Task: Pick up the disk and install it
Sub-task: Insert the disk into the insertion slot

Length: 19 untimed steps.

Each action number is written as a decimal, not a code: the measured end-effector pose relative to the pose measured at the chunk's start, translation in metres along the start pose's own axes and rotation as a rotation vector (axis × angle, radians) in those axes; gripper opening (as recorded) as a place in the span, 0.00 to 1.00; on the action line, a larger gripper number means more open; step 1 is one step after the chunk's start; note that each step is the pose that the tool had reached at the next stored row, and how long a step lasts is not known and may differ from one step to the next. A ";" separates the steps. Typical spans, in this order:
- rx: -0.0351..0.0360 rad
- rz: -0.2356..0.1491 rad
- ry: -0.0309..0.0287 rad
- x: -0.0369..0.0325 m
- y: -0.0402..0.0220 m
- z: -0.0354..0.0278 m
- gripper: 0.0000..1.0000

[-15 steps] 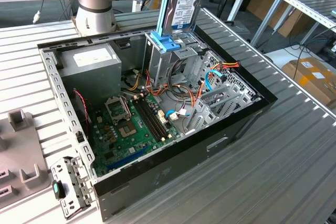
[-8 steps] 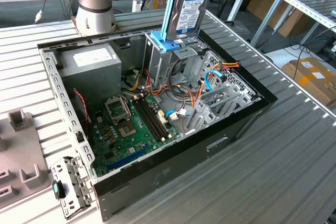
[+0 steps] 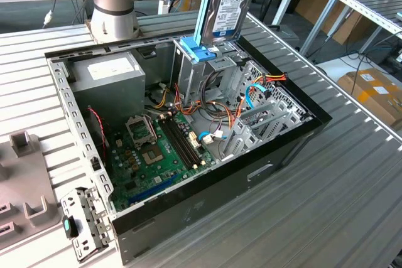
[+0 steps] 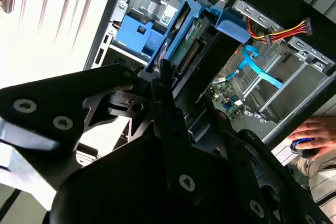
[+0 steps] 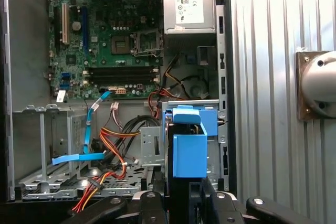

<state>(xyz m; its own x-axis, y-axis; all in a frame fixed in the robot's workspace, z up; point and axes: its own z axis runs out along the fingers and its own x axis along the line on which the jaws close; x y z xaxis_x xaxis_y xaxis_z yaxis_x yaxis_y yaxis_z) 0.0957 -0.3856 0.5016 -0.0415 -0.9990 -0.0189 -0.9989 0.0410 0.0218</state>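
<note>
On the exterior view's left, a grey moulded fixture lies on the ribbed metal counter. A loose metal bracket with a green tab lies just beside the corner of the open computer case. Inside the case, the grey power-supply box sits at the left end, with the green motherboard flat on the case floor next to it. Further right, the disk stands upright over the grey drive cage, label towards the camera. The lower end of its light-blue rail is right at the cage's blue latch; whether it has entered the slot cannot be told. The hand is closed on the disk's upper end, its black fingers clamped against it. Right of the cage, empty metal bays hold orange and blue cables. At the far right, a cardboard box sits on the floor.
</note>
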 end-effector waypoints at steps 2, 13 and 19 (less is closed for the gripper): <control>0.0000 0.000 0.0005 -0.0001 0.0001 -0.0048 0.35; 0.0000 0.000 0.0004 -0.0001 0.0001 -0.0061 0.35; 0.0000 0.000 0.0004 0.0044 0.0000 -0.0062 0.35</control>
<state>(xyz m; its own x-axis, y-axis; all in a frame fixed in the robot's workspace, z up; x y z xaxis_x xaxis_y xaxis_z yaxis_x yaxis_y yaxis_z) 0.0957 -0.3901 0.5077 -0.0415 -0.9990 -0.0185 -0.9989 0.0411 0.0218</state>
